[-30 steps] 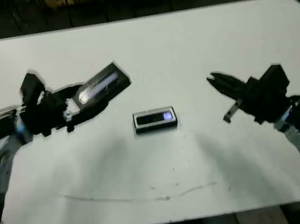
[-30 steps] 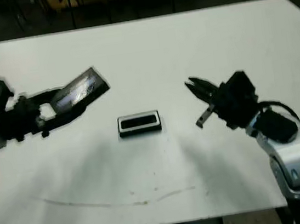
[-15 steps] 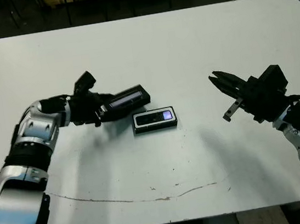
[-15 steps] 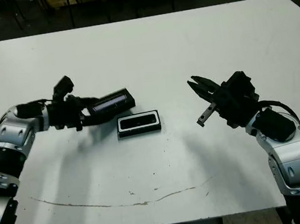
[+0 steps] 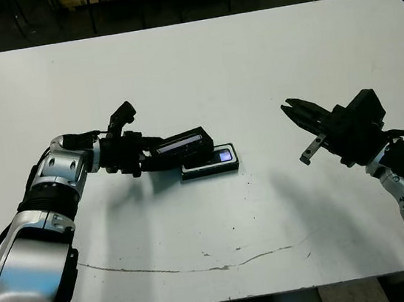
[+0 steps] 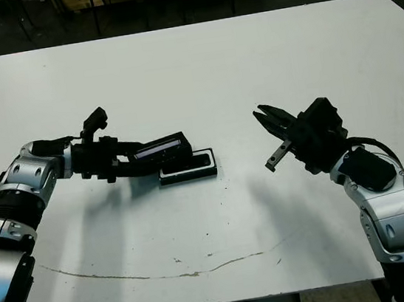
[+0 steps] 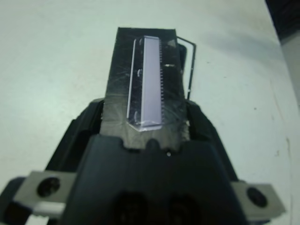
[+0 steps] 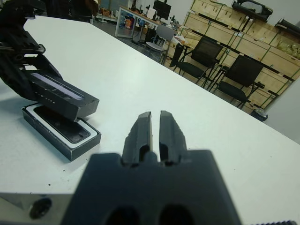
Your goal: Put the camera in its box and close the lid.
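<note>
Camera (image 8: 63,130) lies inside box (image 5: 209,162) on the desk (image 5: 250,63). Lid (image 5: 180,143), clamped in left gripper (image 5: 145,155) fingers, hangs partly over the box. Right gripper (image 5: 291,109) well apart, fingers nearly together, empty.

Beyond the white table (image 5: 249,55) stand black office chairs (image 8: 243,75), wooden crates (image 8: 225,28) and a desk (image 8: 140,18).

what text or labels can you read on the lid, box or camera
None can be read.
The lid: its pale glossy strip is blank, with only tiny marks along the edge, too small to read.
The camera in the box: plain black face, no print visible.
</note>
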Robot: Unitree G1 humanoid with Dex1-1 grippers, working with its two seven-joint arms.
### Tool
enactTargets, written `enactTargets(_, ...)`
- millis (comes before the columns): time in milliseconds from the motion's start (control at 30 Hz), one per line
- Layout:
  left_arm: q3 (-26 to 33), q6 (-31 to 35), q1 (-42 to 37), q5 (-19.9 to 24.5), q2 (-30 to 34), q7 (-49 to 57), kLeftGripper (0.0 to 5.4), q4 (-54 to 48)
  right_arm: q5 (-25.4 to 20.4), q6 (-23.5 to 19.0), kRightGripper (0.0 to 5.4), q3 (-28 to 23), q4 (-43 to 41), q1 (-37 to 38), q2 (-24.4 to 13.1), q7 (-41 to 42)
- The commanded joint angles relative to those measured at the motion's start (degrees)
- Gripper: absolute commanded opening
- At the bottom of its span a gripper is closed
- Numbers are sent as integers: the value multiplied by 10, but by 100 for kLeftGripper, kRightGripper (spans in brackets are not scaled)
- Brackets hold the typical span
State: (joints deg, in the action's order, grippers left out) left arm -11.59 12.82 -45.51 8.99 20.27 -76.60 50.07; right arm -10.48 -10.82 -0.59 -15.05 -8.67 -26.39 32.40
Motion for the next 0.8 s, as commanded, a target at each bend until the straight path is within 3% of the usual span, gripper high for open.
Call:
enactTargets(33,13,7,-4,-4,-1,6,279,17,20,-5,0,7,-4,10,-12,-2)
enactTargets(500,-17,-30,-14,-54,-61,-11,279,114,20,-3,0,-6,3,20,-19,8)
enactTargets(800,-41,-39,0,-70,-74,-25,279,107,19,3,0,-7,7,19,-21,11)
